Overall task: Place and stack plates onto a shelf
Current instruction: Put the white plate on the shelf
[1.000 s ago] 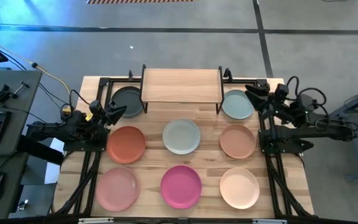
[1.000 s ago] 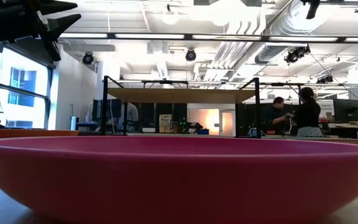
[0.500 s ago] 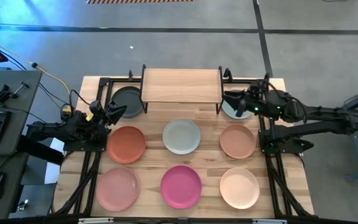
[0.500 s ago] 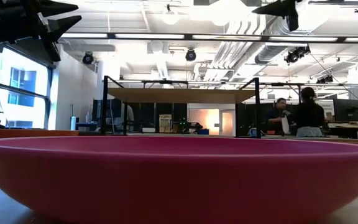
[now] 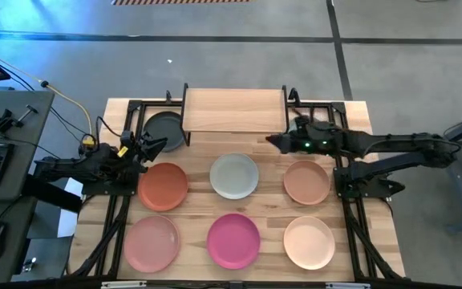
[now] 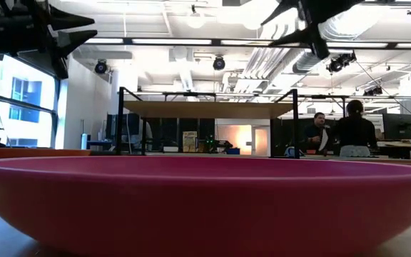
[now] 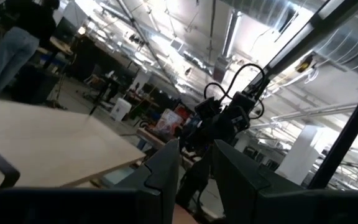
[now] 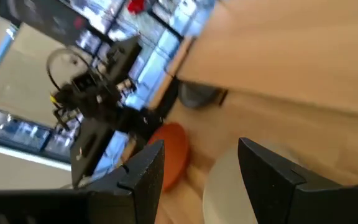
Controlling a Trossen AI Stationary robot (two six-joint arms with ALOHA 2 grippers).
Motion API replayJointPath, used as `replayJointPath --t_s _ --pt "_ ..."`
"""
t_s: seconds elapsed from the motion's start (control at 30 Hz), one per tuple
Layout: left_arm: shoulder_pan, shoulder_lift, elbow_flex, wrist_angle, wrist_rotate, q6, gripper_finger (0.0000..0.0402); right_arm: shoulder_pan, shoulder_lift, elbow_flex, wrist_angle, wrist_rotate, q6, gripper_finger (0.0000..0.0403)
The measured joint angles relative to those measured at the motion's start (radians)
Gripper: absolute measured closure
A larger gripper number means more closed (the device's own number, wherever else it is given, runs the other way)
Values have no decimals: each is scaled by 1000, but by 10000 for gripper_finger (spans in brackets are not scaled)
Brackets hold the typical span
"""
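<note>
Matte magenta plate [image 5: 233,239], pale smooth-wood shelf [image 5: 234,110] on thin black metal legs.

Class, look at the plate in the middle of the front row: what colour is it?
Magenta. The plate shows best in the high view, between the pink and cream ones.

The slatted wooden table [image 5: 359,217] carries the shelf [image 5: 233,109] at its far edge and seven visible plates [image 5: 234,176], lying flat in rows.
</note>
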Motion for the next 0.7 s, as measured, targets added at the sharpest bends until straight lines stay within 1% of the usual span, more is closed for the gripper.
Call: replayJointPath --t_s 0.13,0.3,0.37,0.7 --pt "0 0 0 -47 5 -21 312 0 73 0 0 -57 70 217" --pt "0 0 0 -90 53 -22 312 0 156 0 0 -147 148 217" --pt "0 0 0 -91 56 -22 312 0 184 0 0 -175 171 217" --pt "0 0 0 -95 56 -21 312 29 309 0 0 -177 215 217"
